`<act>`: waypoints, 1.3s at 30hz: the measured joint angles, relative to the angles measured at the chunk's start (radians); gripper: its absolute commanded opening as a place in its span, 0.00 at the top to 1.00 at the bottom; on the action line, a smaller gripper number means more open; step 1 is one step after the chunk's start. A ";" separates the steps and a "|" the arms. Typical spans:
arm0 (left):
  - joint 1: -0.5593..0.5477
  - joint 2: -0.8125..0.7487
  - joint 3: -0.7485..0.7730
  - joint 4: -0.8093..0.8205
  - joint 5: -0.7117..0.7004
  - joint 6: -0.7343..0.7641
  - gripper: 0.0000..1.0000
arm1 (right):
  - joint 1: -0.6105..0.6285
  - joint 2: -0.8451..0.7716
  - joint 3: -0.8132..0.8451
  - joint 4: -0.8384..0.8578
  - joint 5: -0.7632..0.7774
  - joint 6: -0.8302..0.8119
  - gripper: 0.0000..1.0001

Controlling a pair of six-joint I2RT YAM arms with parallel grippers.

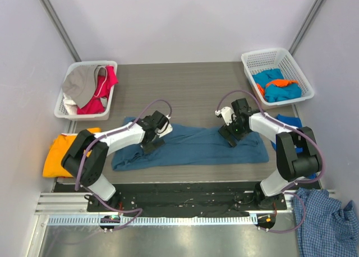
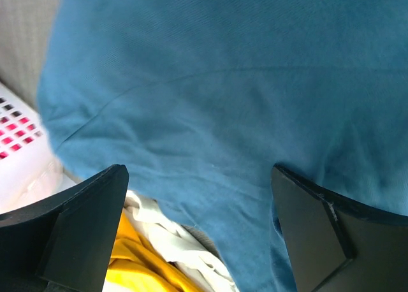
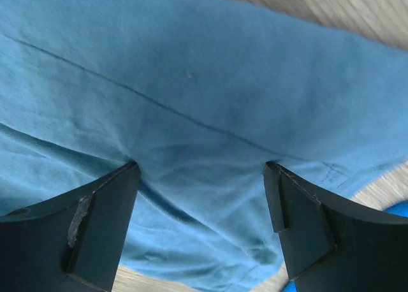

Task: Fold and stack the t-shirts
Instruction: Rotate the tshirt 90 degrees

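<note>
Both of my tools stand over the dark teal-blue t-shirt [image 1: 196, 147], which lies spread in a long, flattened band across the bench [image 1: 190, 77], its cloth creased and partly folded along its length. My left tool [image 2: 199, 177] is spread wide with nothing between its fingers [image 2: 89, 222]; the tee fills the view beyond them, a curved seam running across it. My right tool [image 3: 201, 167] is also wide apart and holds nothing. Its fingertips [image 3: 121, 183] sit right at the cloth, where small wrinkles gather, though I cannot tell whether they press on it. A straight seam crosses the cloth ahead of that tool, and bare bench shows past the tee's far edge. Just outside my left tool, by that arm's elbow, a bright orange t-shirt [image 1: 56, 153] lies at the bench's edge, with some white cloth [image 2: 178, 241] showing under the tool beside it. Farther out and beyond my left tool stands a white mesh basket [image 1: 92, 63] holding grey and red garments. Beyond my right tool, another white mesh basket [image 1: 275, 52] holds turquoise tees with a streak of orange. A bright blue cloth [image 1: 289, 122] lies just outside my right arm, and a blue-and-white checked shirt [image 1: 328, 223] sits behind that arm's base.
</note>
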 measured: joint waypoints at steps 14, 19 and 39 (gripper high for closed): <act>0.073 0.215 0.182 -0.042 -0.053 0.062 0.00 | 0.011 0.029 0.006 0.021 -0.043 -0.053 0.10; 0.123 0.322 0.326 -0.078 -0.060 0.093 0.00 | 0.033 0.029 0.005 0.035 -0.054 -0.062 0.10; 0.159 0.870 1.130 -0.043 -0.232 0.185 0.00 | 0.214 -0.019 -0.042 0.076 -0.034 -0.006 0.10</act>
